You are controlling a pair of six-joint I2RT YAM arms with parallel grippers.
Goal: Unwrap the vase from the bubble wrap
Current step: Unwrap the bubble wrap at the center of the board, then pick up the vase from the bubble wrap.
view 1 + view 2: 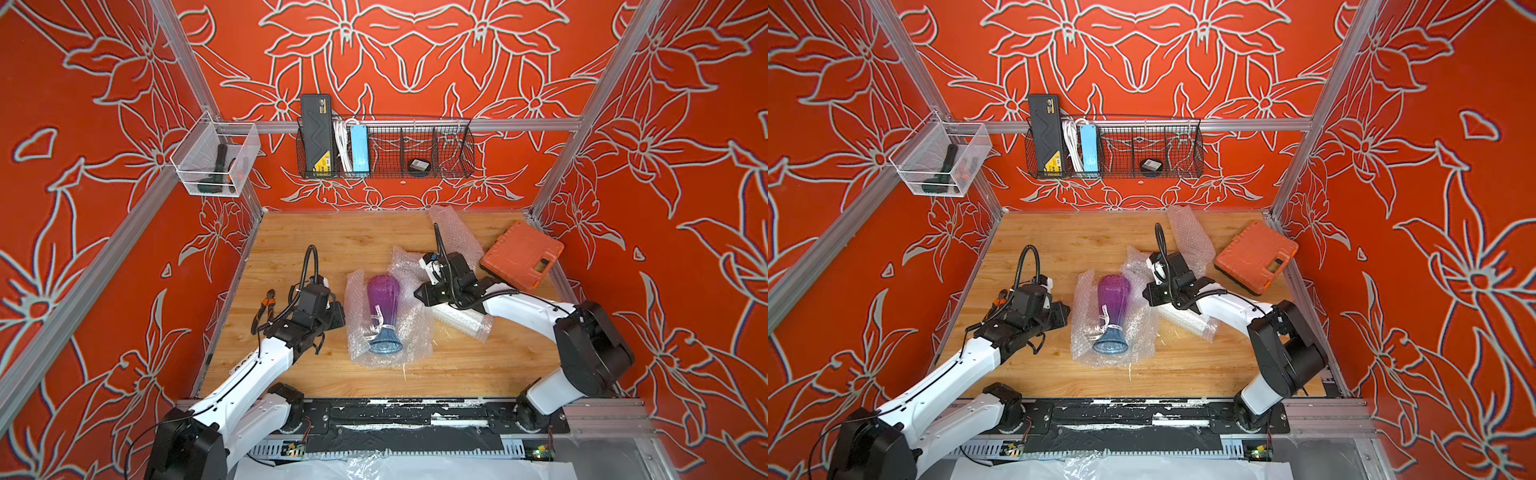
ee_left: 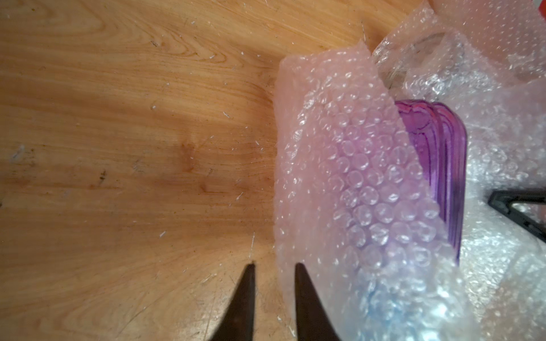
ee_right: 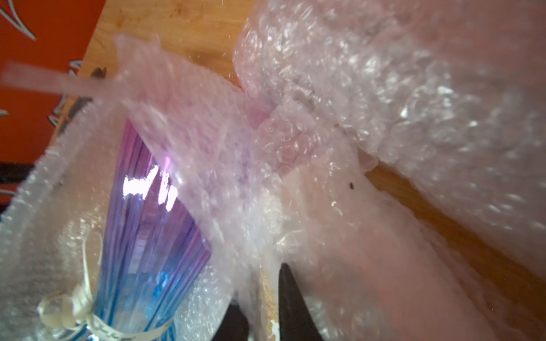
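1. Left pincer point(image 1: 338, 309): its two dark fingers point(image 2: 246, 295) stand apart. Bare table point(image 2: 118, 147) shows in the gap and nothing is clamped. One finger sits just beside the edge of the bubble wrap point(image 2: 339, 177); contact cannot be confirmed.
2. Right pincer point(image 1: 417, 293): its fingers point(image 3: 291, 301) are also apart. A hanging edge of wrap lies in the gap and partly veils one finger. No firm pinch is visible.
3. Vase point(image 1: 383, 303): it lies on its side between the two pincers, close to each. The blue flared foot is at the near end and the purple body points away. A pale ribbon point(image 3: 74, 301) is tied round the narrow part. In both top views its upper surface is uncovered.
4. The wrap is spread beneath the vase. One raised flap stands between the left pincer and the vase, and another rises toward the right pincer.
5. Rolled sheet point(image 1: 465, 322): it lies under the right arm, just behind the right pincer.
6. Crumpled sheet point(image 1: 405, 262): it is just beyond the right pincer. A flatter sheet point(image 1: 455, 232) lies farther on.
7. Pliers point(image 1: 266, 309): they lie on the outer side of the left pincer, near the table edge.
8. Orange tool case point(image 1: 521, 255): it sits beyond and to the right of the right pincer, by the wall.
9. Wire basket point(image 1: 384, 145): it hangs on the far wall, well beyond both pincers. A mesh bin point(image 1: 216, 160) hangs beyond and to the left of the left pincer.
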